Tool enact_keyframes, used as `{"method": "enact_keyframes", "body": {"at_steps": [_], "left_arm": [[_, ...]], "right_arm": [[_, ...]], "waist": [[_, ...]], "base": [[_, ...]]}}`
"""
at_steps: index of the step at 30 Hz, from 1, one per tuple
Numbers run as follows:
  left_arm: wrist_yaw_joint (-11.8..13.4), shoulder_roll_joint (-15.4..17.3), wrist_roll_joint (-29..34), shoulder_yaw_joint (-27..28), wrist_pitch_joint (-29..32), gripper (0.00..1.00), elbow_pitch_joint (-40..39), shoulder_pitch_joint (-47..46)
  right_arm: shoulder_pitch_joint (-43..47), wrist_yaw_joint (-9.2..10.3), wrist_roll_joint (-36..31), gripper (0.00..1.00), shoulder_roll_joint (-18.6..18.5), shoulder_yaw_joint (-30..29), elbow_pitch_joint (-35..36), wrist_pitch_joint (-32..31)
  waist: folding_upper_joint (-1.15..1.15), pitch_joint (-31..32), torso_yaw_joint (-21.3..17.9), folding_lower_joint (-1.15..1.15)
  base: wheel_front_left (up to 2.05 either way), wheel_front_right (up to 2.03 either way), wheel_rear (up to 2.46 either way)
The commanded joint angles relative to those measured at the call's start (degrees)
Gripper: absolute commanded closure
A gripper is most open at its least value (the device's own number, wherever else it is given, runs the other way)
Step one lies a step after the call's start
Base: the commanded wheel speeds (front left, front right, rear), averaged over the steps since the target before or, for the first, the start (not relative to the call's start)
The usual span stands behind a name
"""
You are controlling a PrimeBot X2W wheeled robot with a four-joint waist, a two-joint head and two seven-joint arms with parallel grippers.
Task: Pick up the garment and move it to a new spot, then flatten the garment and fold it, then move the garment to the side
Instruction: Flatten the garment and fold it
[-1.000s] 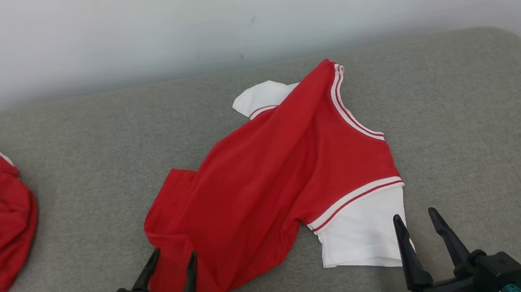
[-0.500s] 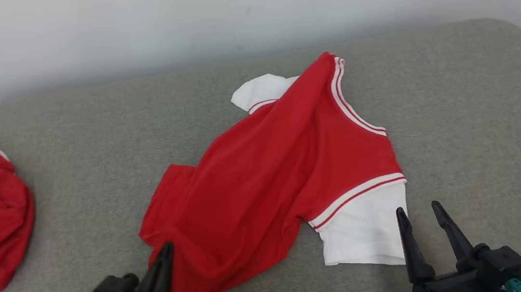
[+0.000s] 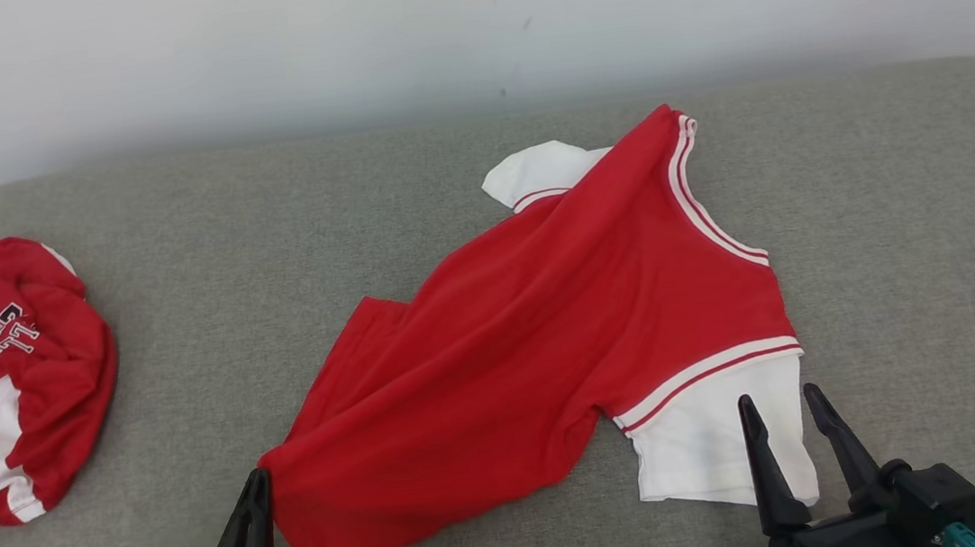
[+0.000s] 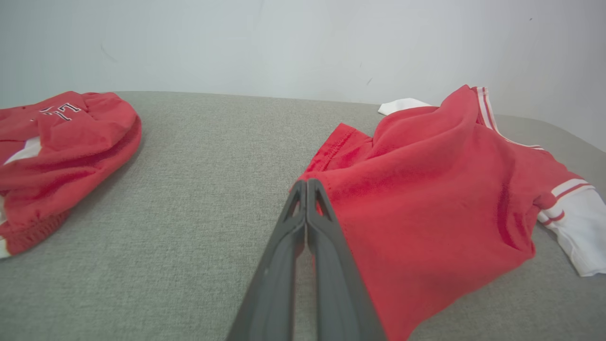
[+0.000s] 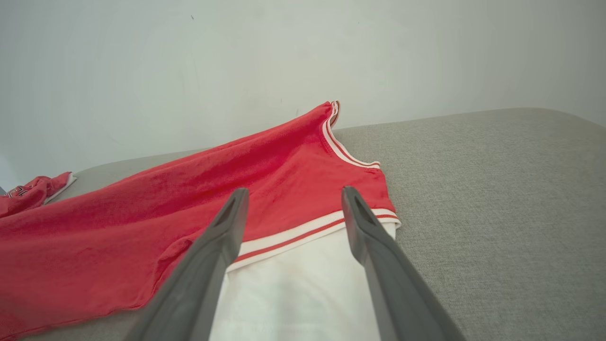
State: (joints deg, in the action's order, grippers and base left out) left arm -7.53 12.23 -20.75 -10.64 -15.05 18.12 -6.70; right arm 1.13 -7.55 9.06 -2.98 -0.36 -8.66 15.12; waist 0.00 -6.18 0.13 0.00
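Red T-shirt (image 3: 548, 330) with white sleeves lies spread on the grey padded surface (image 3: 904, 266), a little to the right of the middle, with its neck band with white stripes toward the pale wall (image 3: 246, 45) and its hem toward the robot. It is not flat: long creases run from the shoulder area down to the near left corner of the hem.

At this corner is the left gripper (image 3: 258, 488), at the lower left of the head view. Its two dark fingers are pressed together, and the corner of the red cloth is pinched at their tips, a little raised from the surface.

The right gripper (image 3: 777, 397) is at the lower right. Its fingers stand wide apart over the near white sleeve (image 3: 723, 448), and nothing is between them; I cannot tell if they touch the sleeve.

A second red garment (image 3: 7, 360) with white patches and letters lies crumpled at the far left, well apart from the T-shirt.
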Motion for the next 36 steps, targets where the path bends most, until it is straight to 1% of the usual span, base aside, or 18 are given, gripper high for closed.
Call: {"method": "enact_keyframes", "body": {"at_steps": [1, 6, 11, 13, 14, 15, 18, 21, 24, 29, 36], "left_arm": [[0.1, 0.2, 0.4, 0.2, -0.2, 1.00, 0.2, 0.1], [0.1, 1.0, 1.3, -0.3, -0.2, 1.00, 1.4, -1.8], [0.1, 2.1, 1.9, 0.4, -0.2, 1.00, 4.5, -3.9], [0.1, 2.4, 2.3, 0.6, -0.2, 0.54, 6.0, -4.5], [0.1, 2.5, 2.4, 0.7, -0.2, 0.10, 6.8, -4.7], [0.1, 2.5, 2.3, 0.8, -0.2, 0.00, 7.6, -4.8], [0.1, 2.0, 1.8, 1.7, -0.2, 0.00, 7.6, -4.7], [0.1, 1.6, 2.5, 2.9, -0.2, 0.00, 5.9, -3.4], [0.1, 0.8, 3.5, 4.8, -0.2, 0.00, 2.6, -1.6], [0.1, -1.3, 6.9, 9.4, -0.2, 0.00, -4.1, 2.3], [0.1, -3.8, 10.1, 14.0, -0.2, 0.00, -9.7, 6.9]], "right_arm": [[-0.4, 0.13, -0.3, 0.00, 0.2, 0.2, -0.2, 0.0], [-0.3, 0.13, -0.8, 0.00, 0.2, 0.0, -0.9, 0.0], [-0.4, 0.13, -1.0, 0.00, 0.2, -0.1, -1.6, 0.0], [-0.4, 0.13, -1.1, 0.00, 0.2, -0.2, -1.8, 0.0], [-0.5, 0.13, -1.1, 0.00, 0.2, -0.2, -1.8, 0.0], [-0.4, 0.13, -1.0, 0.00, 0.2, -0.2, -1.9, 0.0], [-0.1, 0.13, -0.9, 0.00, 0.2, -0.5, -2.0, 0.0], [0.2, 0.13, -0.6, 0.00, 0.2, -0.7, -2.1, 0.0], [0.2, 0.13, -0.2, 0.00, 0.2, -0.7, -1.6, 0.0], [0.9, 0.13, -0.4, 0.00, 0.2, -1.6, -0.9, 0.0], [1.4, 0.13, -0.9, 0.00, 0.2, -2.2, -1.0, 0.0]], "waist": [[0.00, 0.2, -0.5, 0.00], [0.00, 0.5, -2.2, 0.00], [0.00, 0.7, -3.7, 0.00], [0.00, 0.7, -4.1, 0.00], [0.00, 0.8, -4.2, 0.00], [0.00, 0.8, -4.2, 0.00], [0.00, 1.1, -4.1, 0.00], [0.00, 1.6, -3.4, 0.00], [0.00, 2.4, -2.6, 0.00], [0.00, 3.6, -1.1, 0.00], [0.00, 4.6, -0.1, 0.00]], "base": [[0.00, 0.00, 0.00], [0.00, 0.00, 0.00], [0.00, 0.00, 0.00], [0.00, 0.00, 0.00], [0.00, 0.00, 0.00], [0.00, 0.00, 0.00], [0.00, 0.00, 0.00], [0.00, 0.00, 0.00], [0.00, 0.00, 0.00], [0.00, 0.00, 0.00], [0.00, 0.00, 0.00]]}}
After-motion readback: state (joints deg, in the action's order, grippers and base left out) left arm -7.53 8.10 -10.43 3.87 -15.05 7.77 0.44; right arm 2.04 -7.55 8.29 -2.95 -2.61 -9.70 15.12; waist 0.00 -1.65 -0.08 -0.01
